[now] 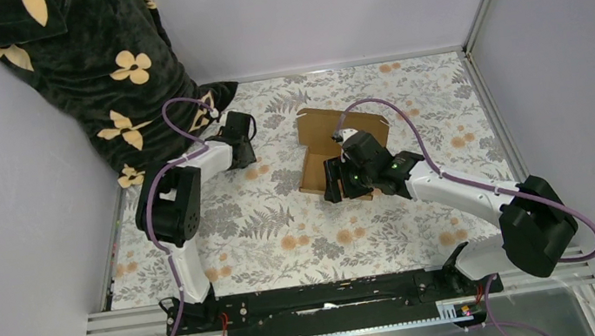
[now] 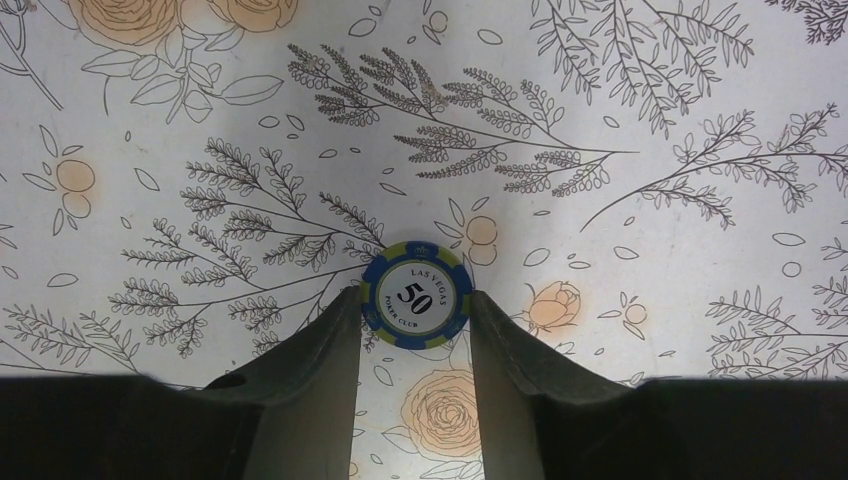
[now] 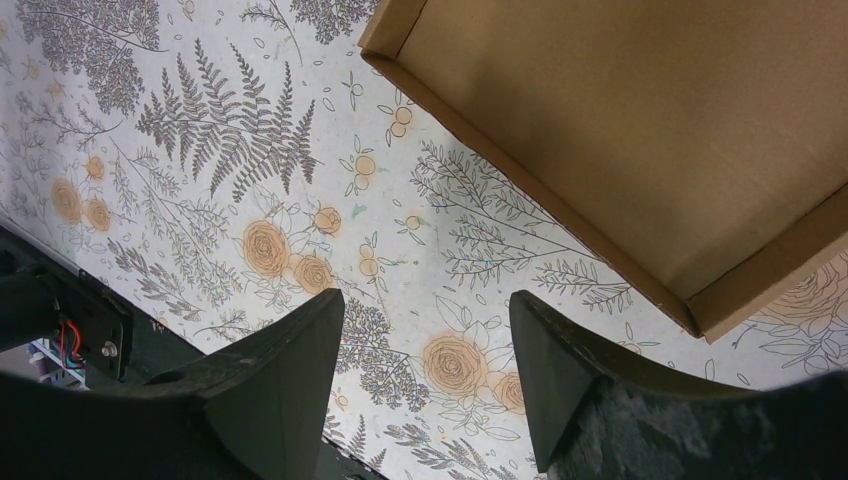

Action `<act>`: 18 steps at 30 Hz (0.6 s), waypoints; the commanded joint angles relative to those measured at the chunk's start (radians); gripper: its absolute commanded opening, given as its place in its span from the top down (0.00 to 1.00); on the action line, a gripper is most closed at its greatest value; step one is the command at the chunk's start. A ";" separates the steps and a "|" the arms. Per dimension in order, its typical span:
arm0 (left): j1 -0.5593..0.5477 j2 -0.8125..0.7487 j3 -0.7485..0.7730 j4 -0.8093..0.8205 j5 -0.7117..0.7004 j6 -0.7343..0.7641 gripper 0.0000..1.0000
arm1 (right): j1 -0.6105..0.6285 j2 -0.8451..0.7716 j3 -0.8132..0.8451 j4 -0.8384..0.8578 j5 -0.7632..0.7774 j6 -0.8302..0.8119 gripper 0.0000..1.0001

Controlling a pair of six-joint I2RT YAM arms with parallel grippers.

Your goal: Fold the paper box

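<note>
- Top view: the paper box [image 1: 320,134] lies just beyond the right pincer [image 1: 333,182], its near edge right at the fingertips. It is well apart from the left pincer [image 1: 241,134], off to that pincer's right. The box is a shallow tray with a flap standing up on the side farthest from the right pincer. I judge the folding partly done, with the lid not yet closed.
- Left wrist view: the left pincer [image 2: 415,300] is closed against the two edges of a blue poker chip [image 2: 417,297]. The chip lies flat on the flowered tablecloth [image 2: 600,250], right at the fingertips. No cardboard shows here, so this arm is not working on the box.
- Right wrist view: the right pincer [image 3: 425,305] stands apart with only tablecloth between its fingers. The paper box [image 3: 620,140] is ahead and to the right of the fingertips, near but not touching. Two raised walls meet at a corner there around a bare floor. By my reckoning the remaining flaps and the closing of the lid are still to do.
</note>
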 commanded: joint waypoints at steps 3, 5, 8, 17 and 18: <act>-0.016 0.022 0.001 -0.062 0.009 0.003 0.63 | 0.011 -0.033 0.007 0.020 -0.002 -0.004 0.31; -0.018 0.005 0.000 -0.060 0.008 0.003 0.63 | 0.012 -0.033 0.007 0.019 -0.001 -0.005 0.31; -0.020 -0.018 0.004 -0.066 0.012 0.007 0.63 | 0.011 -0.035 0.006 0.021 0.001 -0.005 0.31; -0.048 -0.060 0.009 -0.091 0.011 0.007 0.63 | 0.011 -0.042 -0.001 0.025 0.000 0.003 0.31; -0.055 -0.064 0.007 -0.092 0.007 0.005 0.62 | 0.011 -0.044 -0.002 0.024 0.001 0.003 0.31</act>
